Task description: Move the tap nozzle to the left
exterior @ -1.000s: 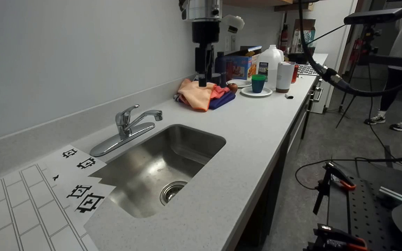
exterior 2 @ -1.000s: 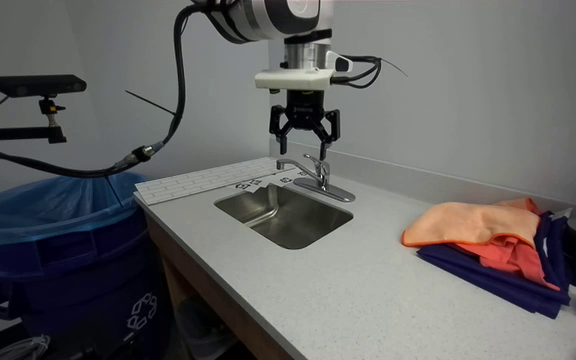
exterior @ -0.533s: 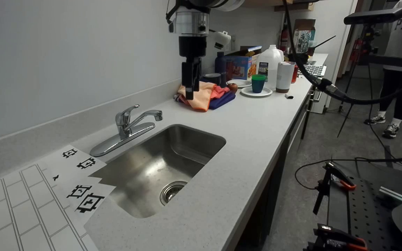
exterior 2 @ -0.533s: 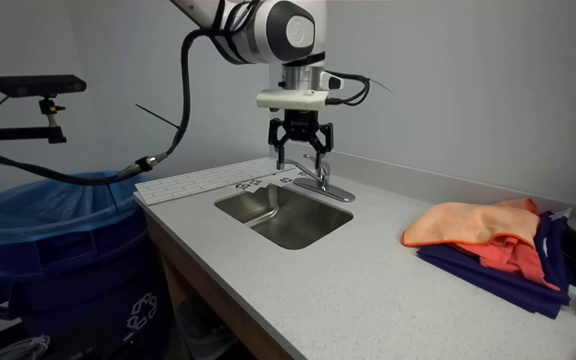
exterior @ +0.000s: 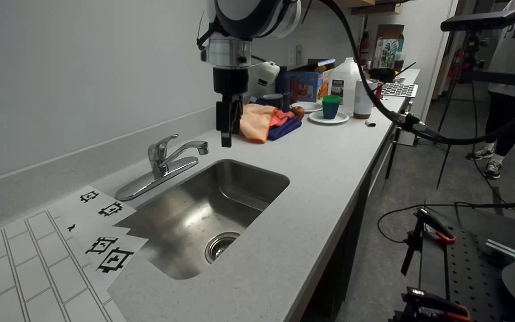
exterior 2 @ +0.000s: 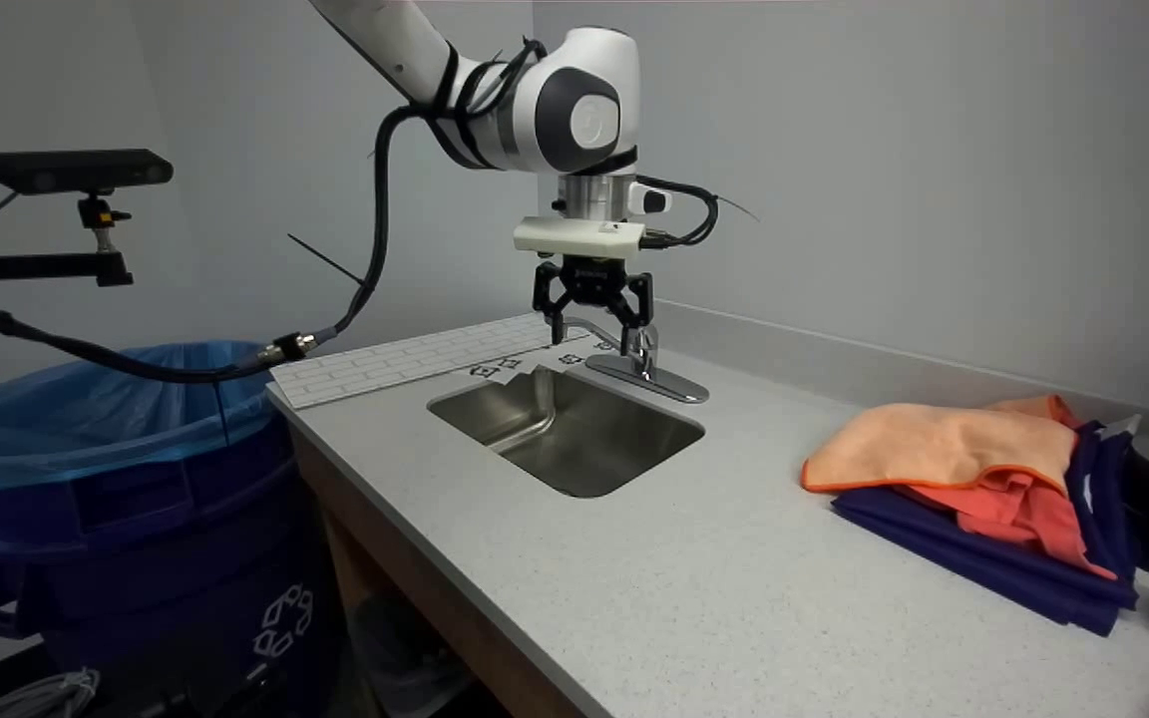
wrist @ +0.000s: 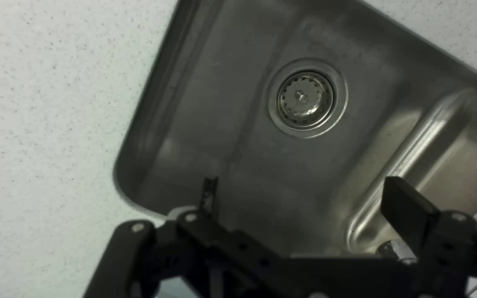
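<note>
See marker sheets [exterior: 113, 256] on table [exterior: 248, 273] at nr end of sink [exterior: 195, 214] in an exterior view; then tap nozzle [exterior: 188, 146] on faucet base [exterior: 139, 188] beside sink. Hovers past it, abv sink, w/ gripper [exterior 2: 591, 342] spread wide, clear of nozzle. Beyond sink, see cloths [exterior: 257, 121], then cup [exterior: 330, 108] & jug [exterior: 348, 81].

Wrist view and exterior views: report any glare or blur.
Wrist view: the gripper is dark and soft-edged, the drain strainer crisper with a small highlight; in an exterior view, glare brightens part of the sink and the tap nozzle gleams.
</note>
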### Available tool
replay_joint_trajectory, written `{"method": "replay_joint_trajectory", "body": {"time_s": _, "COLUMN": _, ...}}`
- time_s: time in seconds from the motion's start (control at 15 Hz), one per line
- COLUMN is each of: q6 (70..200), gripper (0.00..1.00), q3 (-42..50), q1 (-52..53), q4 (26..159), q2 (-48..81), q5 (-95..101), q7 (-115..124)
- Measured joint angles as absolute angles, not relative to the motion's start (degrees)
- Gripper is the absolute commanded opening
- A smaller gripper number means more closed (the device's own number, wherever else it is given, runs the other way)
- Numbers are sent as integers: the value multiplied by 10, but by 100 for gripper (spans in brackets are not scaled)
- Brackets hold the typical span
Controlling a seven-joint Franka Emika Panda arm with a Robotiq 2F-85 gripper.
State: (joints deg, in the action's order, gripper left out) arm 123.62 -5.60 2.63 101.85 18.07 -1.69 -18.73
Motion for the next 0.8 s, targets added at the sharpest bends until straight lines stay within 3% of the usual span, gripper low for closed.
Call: {"method": "replay_joint_trajectory", "body": {"time_s": 0.8, "q6": 1261, "gripper": 100, "q3": -53, "q1": 25, "q4": 1013, "q2": 192, "q5": -14, "q7": -187}}
